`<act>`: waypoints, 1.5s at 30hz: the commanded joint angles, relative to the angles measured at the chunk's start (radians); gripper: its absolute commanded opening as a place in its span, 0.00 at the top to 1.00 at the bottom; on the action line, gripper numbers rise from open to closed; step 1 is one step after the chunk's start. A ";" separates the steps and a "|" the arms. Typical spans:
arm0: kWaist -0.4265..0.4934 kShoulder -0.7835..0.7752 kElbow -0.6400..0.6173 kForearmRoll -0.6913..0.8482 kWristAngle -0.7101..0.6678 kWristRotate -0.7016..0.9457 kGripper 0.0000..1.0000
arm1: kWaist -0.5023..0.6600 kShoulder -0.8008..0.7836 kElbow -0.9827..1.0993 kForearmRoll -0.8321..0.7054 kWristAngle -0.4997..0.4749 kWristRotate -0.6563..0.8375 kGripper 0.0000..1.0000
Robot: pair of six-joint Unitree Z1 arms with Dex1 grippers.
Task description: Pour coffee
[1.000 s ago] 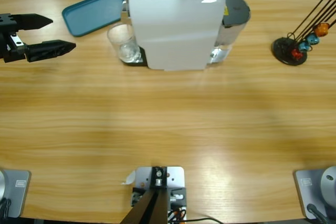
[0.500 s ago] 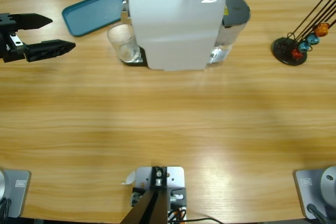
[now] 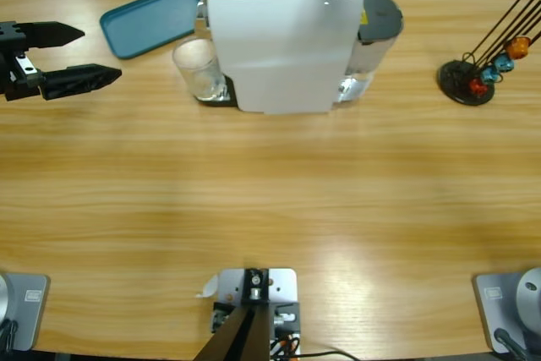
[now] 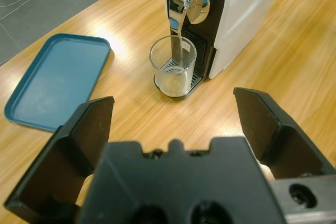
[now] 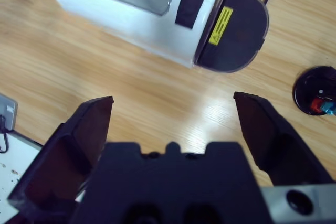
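Fingers apart, the left gripper (image 4: 173, 124) should wait while the white coffee machine (image 4: 231, 14) fills the clear glass tumbler (image 4: 173, 66); the right gripper (image 5: 173, 129), fingers apart, hovers above.

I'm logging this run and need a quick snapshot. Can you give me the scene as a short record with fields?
machine: white coffee machine at the table's far side
glass: clear tumbler on the drip tray under the spout
coffee: a thin stream runs from the spout into the glass
tray: teal tray, bare, beside the machine
capsules: on a black rack
left hand: open, apart from the glass
right hand: open, above the machine, holding nothing
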 commanded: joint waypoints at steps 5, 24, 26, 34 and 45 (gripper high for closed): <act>-0.008 -0.028 0.038 -0.004 -0.020 0.007 0.00 | 0.014 -0.448 0.786 -0.469 0.079 -0.139 0.00; -0.012 -0.034 0.059 -0.005 -0.021 -0.015 0.00 | -0.025 -0.637 1.304 -0.976 0.077 -0.237 0.00; -0.012 -0.043 0.066 -0.004 -0.021 -0.015 0.00 | -0.026 -0.640 1.305 -0.984 0.047 -0.255 0.00; -0.012 -0.006 0.058 -0.009 -0.023 -0.011 0.00 | -0.026 -0.646 1.337 -1.043 0.029 -0.275 0.00; -0.015 -0.018 0.063 -0.005 -0.048 -0.014 0.00 | -0.027 -0.646 1.337 -1.020 0.024 -0.288 0.00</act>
